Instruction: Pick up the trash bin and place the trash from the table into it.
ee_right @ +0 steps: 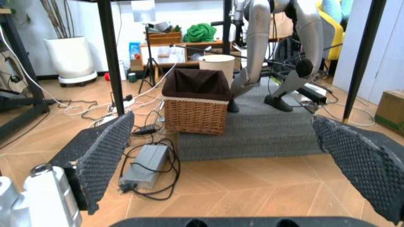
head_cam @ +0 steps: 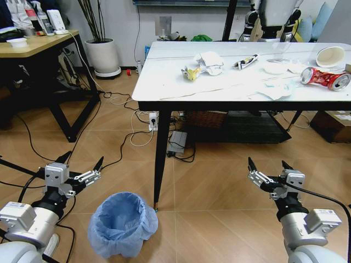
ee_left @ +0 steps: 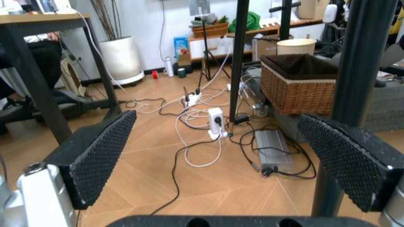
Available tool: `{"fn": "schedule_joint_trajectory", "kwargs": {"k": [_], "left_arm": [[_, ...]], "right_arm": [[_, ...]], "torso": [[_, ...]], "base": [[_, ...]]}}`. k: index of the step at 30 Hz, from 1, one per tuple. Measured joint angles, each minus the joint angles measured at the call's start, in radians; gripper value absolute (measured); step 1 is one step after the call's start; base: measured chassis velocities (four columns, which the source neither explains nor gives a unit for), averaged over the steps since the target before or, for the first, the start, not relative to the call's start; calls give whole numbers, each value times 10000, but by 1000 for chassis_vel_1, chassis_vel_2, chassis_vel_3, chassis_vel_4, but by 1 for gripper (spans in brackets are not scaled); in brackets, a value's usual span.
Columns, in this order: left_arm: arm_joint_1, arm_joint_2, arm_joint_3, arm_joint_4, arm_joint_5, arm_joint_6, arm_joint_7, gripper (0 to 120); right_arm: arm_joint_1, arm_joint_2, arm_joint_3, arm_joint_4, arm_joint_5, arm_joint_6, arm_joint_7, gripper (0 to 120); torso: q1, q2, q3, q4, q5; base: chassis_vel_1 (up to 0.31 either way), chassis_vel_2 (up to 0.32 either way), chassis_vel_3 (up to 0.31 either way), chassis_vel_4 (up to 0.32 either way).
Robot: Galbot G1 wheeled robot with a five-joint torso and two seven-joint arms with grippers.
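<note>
Left end effector (head_cam: 82, 165) hangs wide open and empty over the floor, trash bin (head_cam: 122, 223) just beside it by the worktop (head_cam: 164, 82) corner leg. Trash up top: yellow wrapper (head_cam: 191, 72), red can (head_cam: 324, 78) at the right edge. Right end effector (head_cam: 270, 166) also spread, empty; wrist views show a wicker basket (ee_right: 196, 101) underneath

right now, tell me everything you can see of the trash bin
The trash bin is a small round bin lined with a crinkly light blue plastic bag that folds over its rim and hides the walls. It stands upright and open on the wooden floor, looking empty inside, beside the foot of the table's black leg. The open left end effector hangs above and to its left, not touching it.
</note>
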Motion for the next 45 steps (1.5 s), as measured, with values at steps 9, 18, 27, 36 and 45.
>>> {"fn": "schedule_joint_trajectory", "kwargs": {"k": [9, 18, 27, 36, 45], "left_arm": [[-3, 6, 39, 62, -46, -118, -94, 100], [-13, 18, 14, 107, -86, -120, -109, 100], [-19, 88, -18, 356, -122, -219, -208, 100], [-150, 330, -6, 1033, 160, -269, -328, 100], [-184, 646, 158, 2372, 578, -377, -302, 100]], "right_arm": [[6, 0, -2, 0, -26, 22, 3, 100], [19, 0, -49, -35, -62, 34, 4, 100], [103, 0, -70, -157, -65, 37, 7, 100], [210, 0, -139, -263, -49, 38, 16, 100], [365, 0, -280, -643, -3, 40, 70, 100]], "torso": [[-67, -335, -270, 0, 0], [-125, -698, -576, 0, 0], [-165, -1052, -887, 0, 0], [-197, -1106, -906, 0, -1], [-197, -1072, -876, 0, 0]], "base": [[0, 0, 0, 0], [0, 0, 0, 0], [0, 0, 0, 0], [0, 0, 0, 0], [0, 0, 0, 0]]}}
